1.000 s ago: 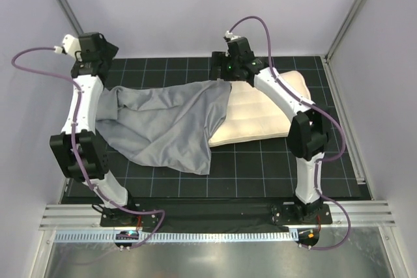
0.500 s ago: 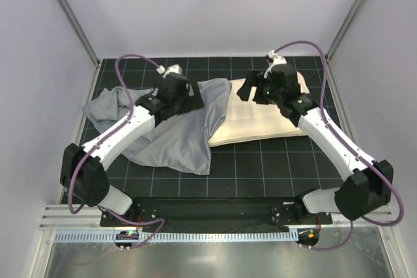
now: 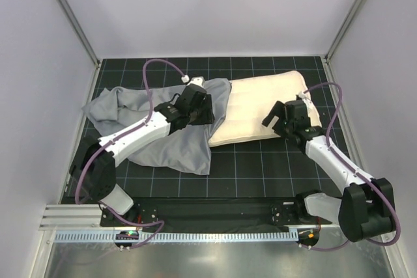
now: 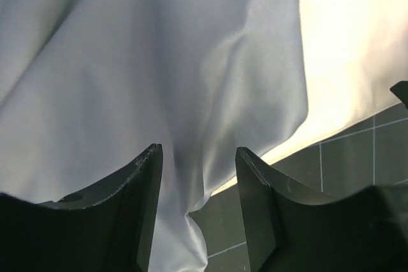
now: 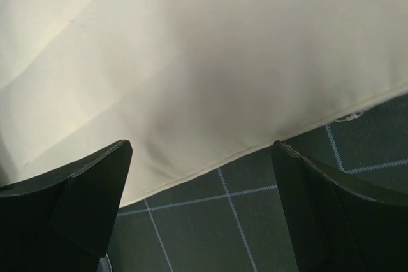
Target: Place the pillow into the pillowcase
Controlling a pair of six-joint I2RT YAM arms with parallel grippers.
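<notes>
The cream pillow lies across the right half of the mat. The grey pillowcase is spread wrinkled on the left, its right edge draped over the pillow's left end. My left gripper hovers low over that overlapping edge. In the left wrist view its jaws stand partly apart with a fold of the pillowcase between them, not pinched, and the pillow beyond. My right gripper is at the pillow's near long edge. It is wide open, straddling the seam of the pillow.
A black gridded mat covers the table. Grey walls and metal frame posts enclose the back and sides. An aluminium rail runs along the near edge by the arm bases.
Both arms swung from the back of the mat toward the middle. The left gripper came down onto the pillowcase's right edge and narrowed. The right gripper moved to the pillow's near edge and opened wider.
</notes>
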